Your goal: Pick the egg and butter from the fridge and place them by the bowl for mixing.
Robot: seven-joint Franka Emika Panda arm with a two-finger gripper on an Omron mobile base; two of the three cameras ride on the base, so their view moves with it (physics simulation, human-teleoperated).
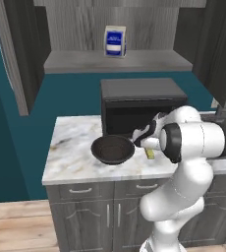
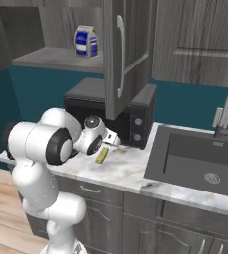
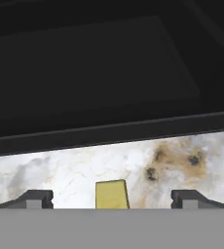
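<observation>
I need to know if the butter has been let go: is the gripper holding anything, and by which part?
Nothing is held. The gripper stands open, its fingertips apart from the butter, which lies on the marble counter between them.

Butter (image 3: 112,194): plain yellow, unpatterned. Bowl (image 1: 112,149): dark brown-black, glossy, no marking. Worktop (image 1: 73,147): white marble with grey veining and brown-ochre blotches carrying dark specks. Microwave (image 1: 139,106): black front, dark grey top. Carton (image 1: 115,41): white with blue panel. Cupboards (image 2: 195,39): grey wood-grain; base cabinets (image 1: 85,211) dark grey with pale metallic handles. Wall (image 1: 66,93): flat teal. Floor (image 1: 16,226): light wood planks. Sink (image 2: 195,158): dark grey, with silver drain. Arm (image 1: 193,142): white with black joints. Finger tips (image 3: 36,198): dark grey.
</observation>
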